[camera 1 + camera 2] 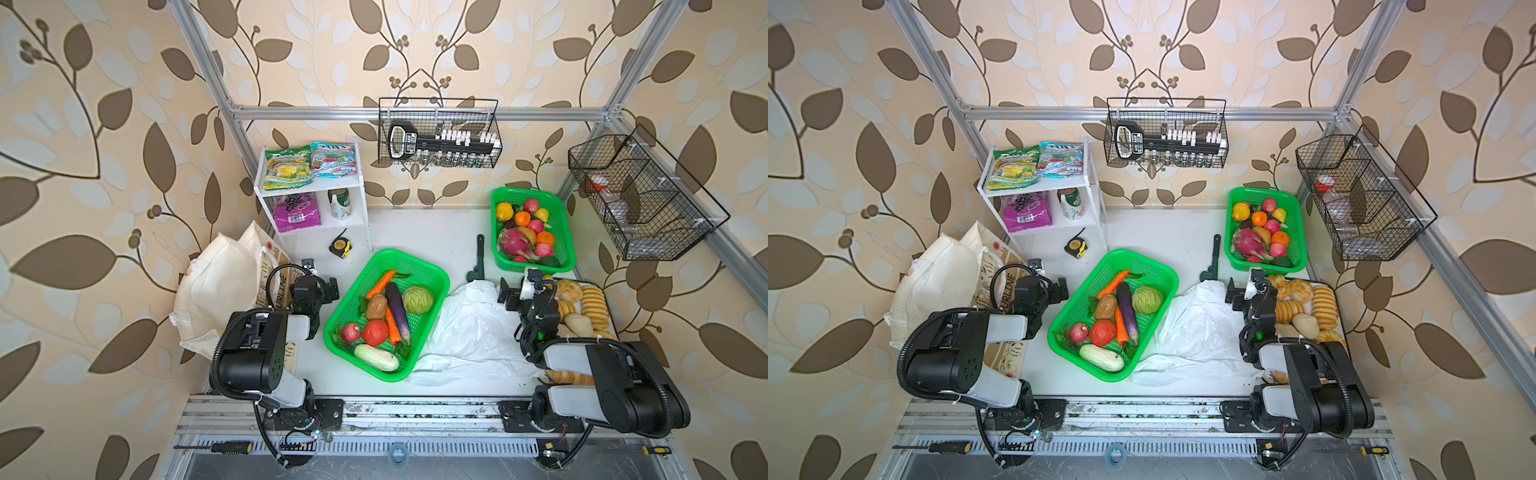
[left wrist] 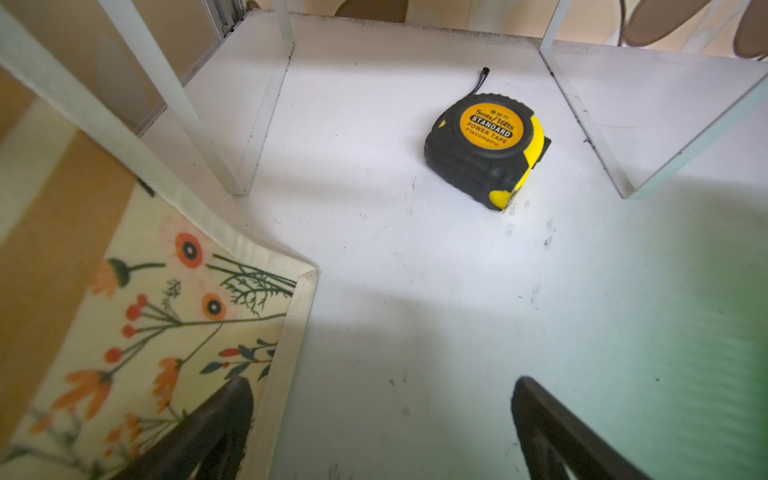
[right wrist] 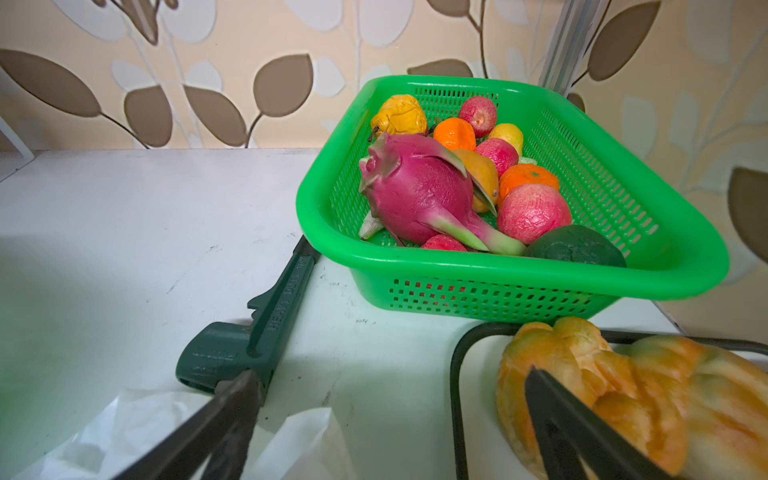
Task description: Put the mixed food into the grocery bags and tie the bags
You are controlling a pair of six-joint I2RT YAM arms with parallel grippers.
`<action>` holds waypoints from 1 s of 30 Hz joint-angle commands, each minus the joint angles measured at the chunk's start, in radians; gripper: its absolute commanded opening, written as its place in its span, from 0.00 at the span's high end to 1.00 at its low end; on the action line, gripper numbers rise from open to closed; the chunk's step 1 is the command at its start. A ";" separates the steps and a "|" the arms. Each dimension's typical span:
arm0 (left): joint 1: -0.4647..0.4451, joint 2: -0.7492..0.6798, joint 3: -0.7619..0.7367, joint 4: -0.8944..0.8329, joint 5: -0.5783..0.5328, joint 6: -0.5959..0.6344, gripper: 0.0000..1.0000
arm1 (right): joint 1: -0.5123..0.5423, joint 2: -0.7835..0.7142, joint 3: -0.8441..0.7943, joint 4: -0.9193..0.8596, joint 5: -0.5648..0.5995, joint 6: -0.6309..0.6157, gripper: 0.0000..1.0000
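You're holding the left gripper [image 2: 380, 395] and right gripper [image 3: 390, 378] open-jawed and empty; the plastic bag [image 1: 469, 332] is lying collapsed (canvas tote [image 1: 216, 286] upright); anything dropped is risking missing the mouth.

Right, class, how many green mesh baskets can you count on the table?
2. The vegetable basket sits mid-table; the fruit basket stands at the back right. None seems hidden.

I find open bench [image 1: 428, 232] between shelf [image 1: 360, 183] and fruit basket [image 1: 559, 232]; tape measure [image 1: 340, 248], wrench [image 1: 478, 259] and plastic bag [image 1: 469, 324] edge it.
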 commanded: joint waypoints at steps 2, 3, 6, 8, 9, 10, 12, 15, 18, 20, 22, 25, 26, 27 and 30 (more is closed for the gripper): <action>0.006 -0.020 0.018 0.018 0.027 0.007 0.01 | -0.004 0.005 0.022 0.008 -0.013 0.000 0.00; 0.006 -0.022 0.017 0.016 0.039 0.013 0.01 | -0.004 0.005 0.022 0.008 -0.013 -0.001 0.00; 0.006 -0.030 0.011 0.022 0.059 0.021 0.01 | -0.004 0.005 0.022 0.010 -0.014 -0.001 0.00; 0.005 -0.038 0.004 0.028 0.058 0.021 0.01 | -0.004 0.004 0.022 0.008 -0.020 -0.004 0.00; 0.006 -0.041 0.002 0.030 0.058 0.021 0.01 | -0.004 0.003 0.023 0.006 -0.023 -0.005 0.00; 0.006 -0.046 -0.001 0.032 0.061 0.021 0.01 | -0.004 0.002 0.025 0.003 -0.028 -0.006 0.00; 0.006 -0.059 -0.008 0.035 0.061 0.022 0.01 | -0.003 0.000 0.025 0.002 -0.030 -0.008 0.00; 0.006 -0.151 -0.013 -0.026 0.061 0.019 0.01 | 0.001 -0.012 0.022 -0.005 -0.030 -0.011 0.00; 0.006 -0.196 -0.008 -0.078 0.080 0.016 0.01 | -0.002 -0.036 0.035 -0.042 0.007 0.006 0.00; 0.006 -0.239 0.002 -0.143 0.083 -0.001 0.01 | -0.002 -0.075 0.048 -0.097 0.037 0.016 0.00; 0.006 -0.282 0.009 -0.192 0.107 -0.007 0.01 | -0.006 -0.145 0.080 -0.212 0.066 0.038 0.00; 0.006 -0.352 0.034 -0.280 0.154 -0.012 0.01 | -0.012 -0.262 0.138 -0.412 0.099 0.093 0.00; 0.006 -0.374 0.048 -0.312 0.177 -0.010 0.01 | -0.012 -0.302 0.161 -0.480 0.110 0.140 0.00; 0.006 -0.396 0.068 -0.354 0.189 -0.025 0.01 | -0.011 -0.341 0.190 -0.569 0.110 0.212 0.00; 0.006 -0.442 0.142 -0.505 0.202 -0.106 0.01 | -0.019 -0.428 0.301 -0.839 -0.016 0.412 0.00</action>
